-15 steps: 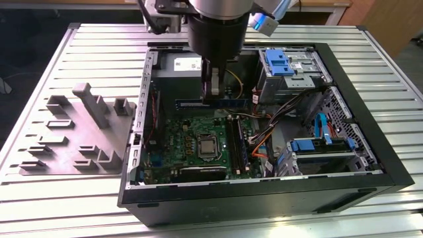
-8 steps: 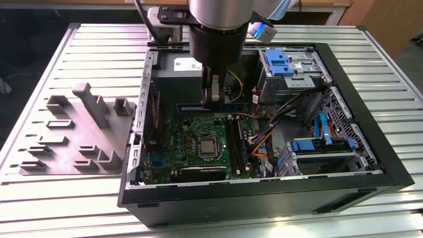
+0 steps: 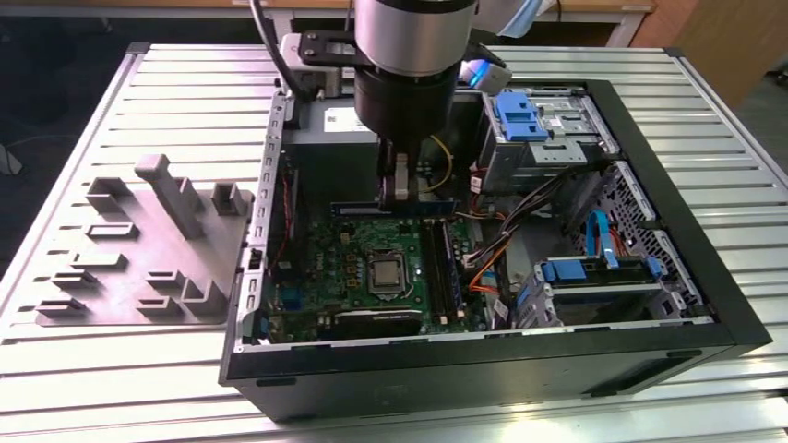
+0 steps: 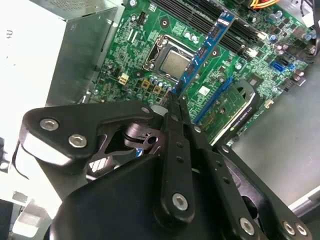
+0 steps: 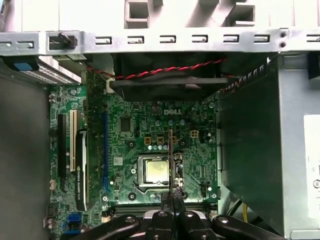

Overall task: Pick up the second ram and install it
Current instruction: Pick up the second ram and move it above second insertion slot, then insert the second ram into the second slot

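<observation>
The gripper (image 4: 175, 100) is clamped shut on the ram (image 4: 202, 52). The strip hangs above the motherboard (image 4: 131, 50), near the processor (image 4: 175, 64).

Slatted tbl (image 3: 739, 166): PC case (image 3: 493, 374), grey fixture (image 3: 148, 249)

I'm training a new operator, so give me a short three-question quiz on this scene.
1. True or false: the gripper is shut on the second ram.
2. Where is the grey fixture block relative to the computer case? A inside it; B outside it, at the exterior view's left; C on top of it.
3. The second ram hangs over the green ___.
Key: 1 true; 2 B; 3 motherboard.
</observation>
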